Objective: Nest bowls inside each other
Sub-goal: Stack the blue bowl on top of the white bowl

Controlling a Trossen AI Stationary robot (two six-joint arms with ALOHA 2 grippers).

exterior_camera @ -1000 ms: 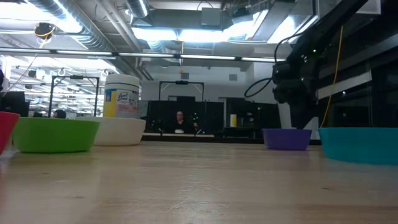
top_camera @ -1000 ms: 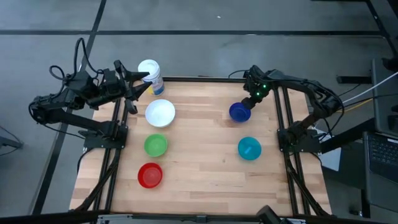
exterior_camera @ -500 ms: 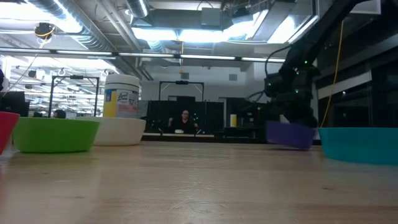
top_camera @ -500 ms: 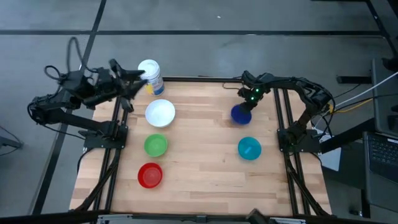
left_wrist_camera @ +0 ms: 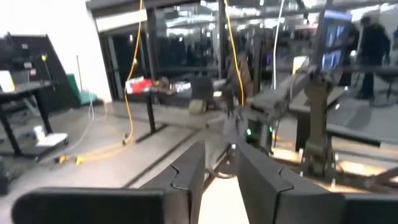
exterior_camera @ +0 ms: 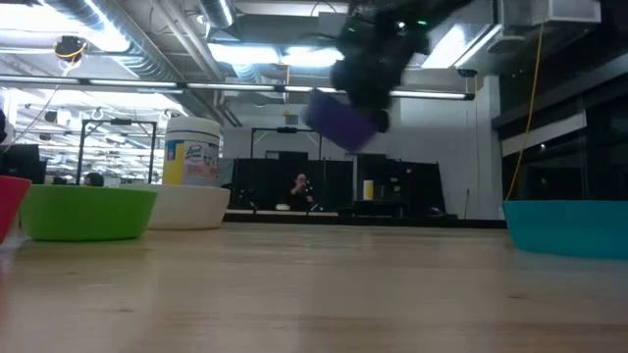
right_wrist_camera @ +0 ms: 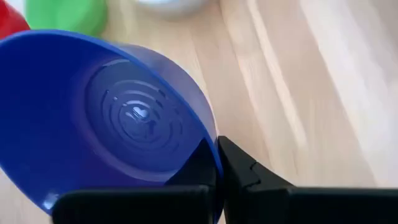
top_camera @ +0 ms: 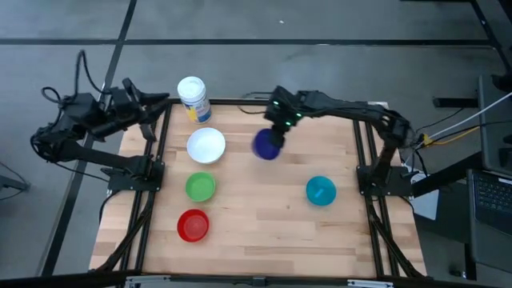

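My right gripper (top_camera: 274, 130) is shut on the dark blue bowl (top_camera: 266, 145), which hangs tilted well above the table's far middle (exterior_camera: 342, 122). The white bowl (top_camera: 206, 146), green bowl (top_camera: 200, 187) and red bowl (top_camera: 193, 226) stand upright on their bases in a column on the left. The teal bowl (top_camera: 321, 190) stands on the right. My left gripper (top_camera: 158, 114) is beyond the table's far left corner, pointing level, open with nothing between its fingers (left_wrist_camera: 194, 167). My right gripper pinches the blue bowl's rim (right_wrist_camera: 210, 138), one finger (right_wrist_camera: 200, 163) inside the bowl and the other outside. The fingers slant down from the far right. The bowl hangs tilted, its hollow turned toward the gripper, lifted clear of the table.
A white canister with a blue label (top_camera: 193, 98) stands at the far left edge, just behind the white bowl. The wooden table (top_camera: 264, 232) has bare room in its middle and near side. A person shows in the room beyond (exterior_camera: 297, 186).
My right gripper has taken hold of the blue bowl, lifted it clear of the table and carried it toward the table's left, toward the white bowl; the bowl has tipped from upright. My left gripper has drawn back leftward, away from the canister.
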